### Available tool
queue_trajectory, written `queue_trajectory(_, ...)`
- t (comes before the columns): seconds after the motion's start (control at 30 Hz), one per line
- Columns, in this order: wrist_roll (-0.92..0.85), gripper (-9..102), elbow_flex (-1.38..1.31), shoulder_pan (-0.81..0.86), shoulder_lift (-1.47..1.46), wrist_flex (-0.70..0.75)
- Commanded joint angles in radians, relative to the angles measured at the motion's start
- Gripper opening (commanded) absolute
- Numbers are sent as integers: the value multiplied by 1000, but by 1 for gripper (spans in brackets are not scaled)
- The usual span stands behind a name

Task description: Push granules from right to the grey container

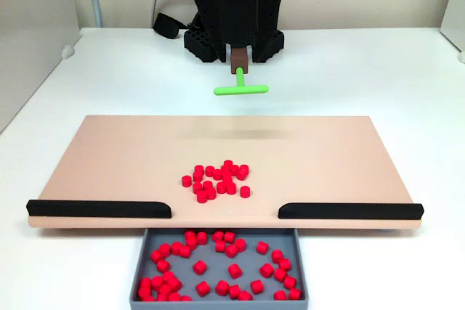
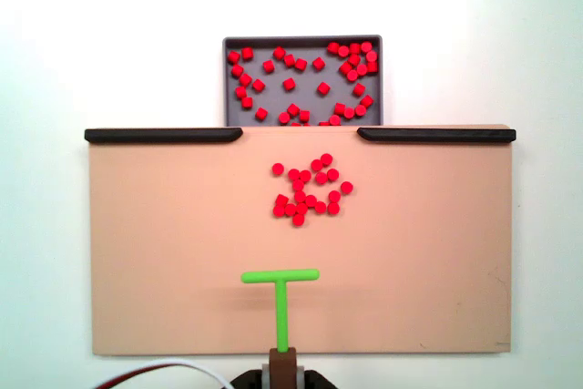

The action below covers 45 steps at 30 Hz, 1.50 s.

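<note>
A cluster of red granules [image 1: 218,181] [image 2: 308,193] lies mid-board on the beige board [image 1: 109,157] [image 2: 164,252], just short of the gap between the two black strips. Many more granules sit inside the grey container [image 1: 140,255] [image 2: 301,39], which adjoins that gap. My gripper [image 1: 239,59] [image 2: 282,373] is shut on the brown handle of a green T-shaped stick [image 1: 241,90] [image 2: 281,307]. The stick's crossbar hangs over the arm-side part of the board, apart from the cluster and raised above the surface.
Black strips [image 1: 98,209] [image 1: 349,211] [image 2: 164,135] [image 2: 435,135] edge the board on both sides of the gap. White table surrounds the board. The arm's black base [image 1: 232,5] stands behind the board, with a cable [image 1: 163,23] beside it.
</note>
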Motion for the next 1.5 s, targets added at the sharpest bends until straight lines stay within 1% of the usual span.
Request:
queue_trajectory(0.0, 12, 0, -26, 9, 14, -2)
queue_trajectory(0.27, 26, 0, -26, 23, 17, -2)
queue_trajectory(0.37, -5, 0, -32, 38, 17, -2)
queue_trajectory(0.43, -61, 0, -40, 63, 15, -2)
queue_trajectory(0.53, -221, 0, -43, 127, 15, -2)
queue_trajectory(0.77, -762, 0, -92, 302, -43, -2)
queue_trajectory(0.93, -1066, 0, -186, 387, -161, -2)
queue_trajectory(1.23, -1514, 0, -408, 402, -388, 11)
queue_trajectory(1.47, -1845, 0, -480, 403, -469, 11)
